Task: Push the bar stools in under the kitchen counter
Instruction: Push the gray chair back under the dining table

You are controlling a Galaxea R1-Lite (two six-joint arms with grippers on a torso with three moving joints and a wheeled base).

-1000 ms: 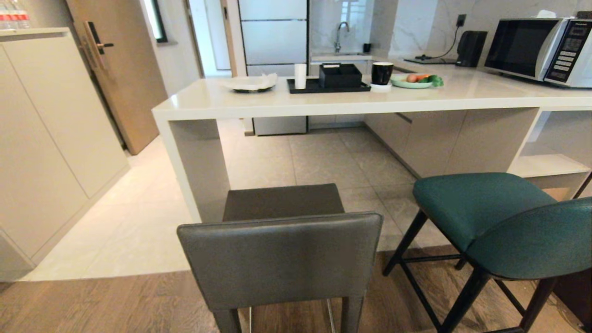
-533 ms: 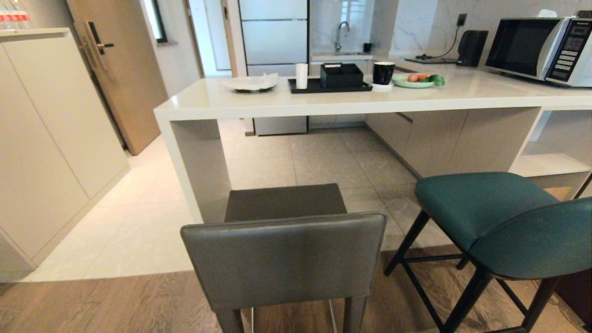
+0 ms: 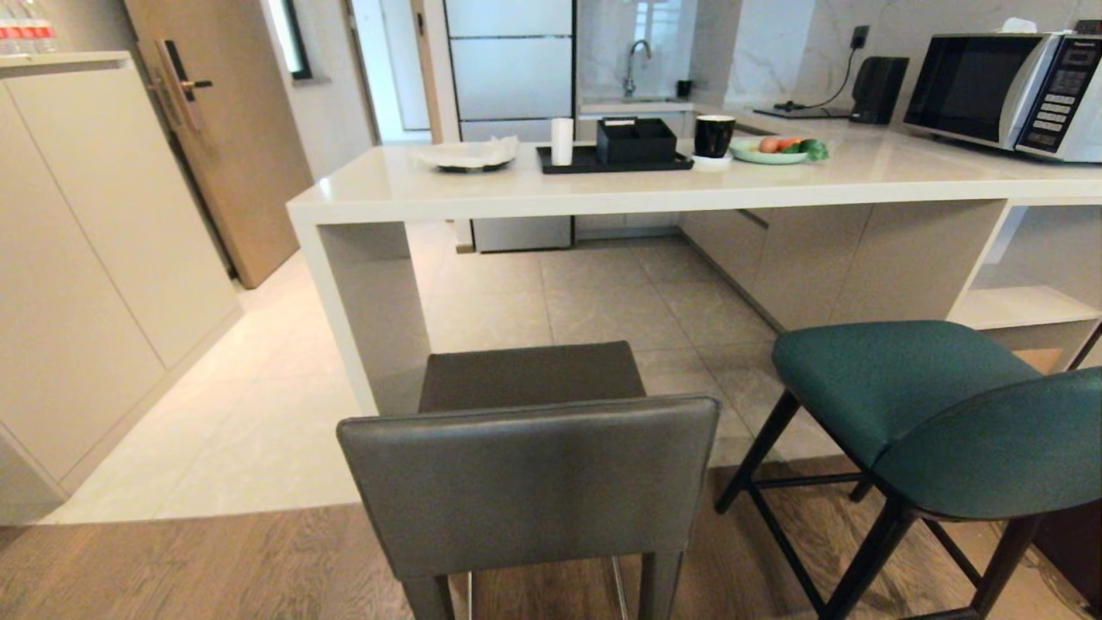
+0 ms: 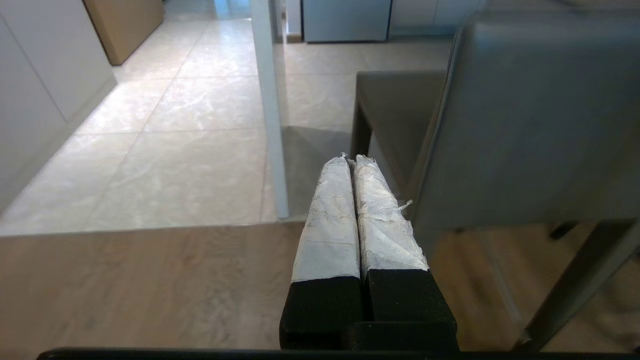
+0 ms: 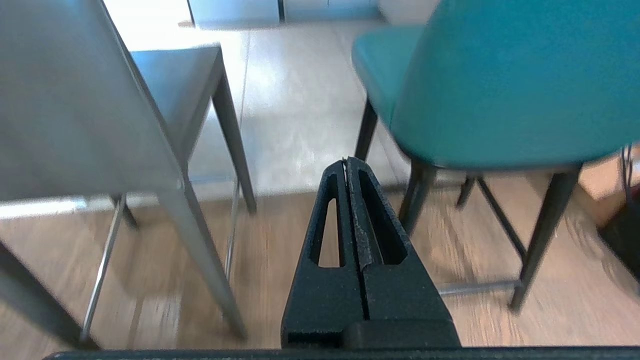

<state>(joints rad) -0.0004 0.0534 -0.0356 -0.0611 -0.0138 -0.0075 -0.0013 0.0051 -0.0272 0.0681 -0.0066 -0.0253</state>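
Whole view shifts slightly right since earlier frame: camera move, stools unmoved. Grey stool [image 3: 527, 469] at 6 o'clock, short of counter [image 3: 654, 185]; teal stool [image 3: 934, 413] at 4 o'clock. Left gripper [image 4: 354, 162], right gripper [image 5: 346, 165] pressed together, empty, behind backrests; left nearer grey.

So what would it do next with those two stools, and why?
Probably bring the shut left pincer onto the grey stool backrest and push. That stool stands straight ahead, clear of the counter, seat facing the open space beneath. The left pincer hangs beside the backrest, touching nothing; the shut right pincer hangs between the stools.
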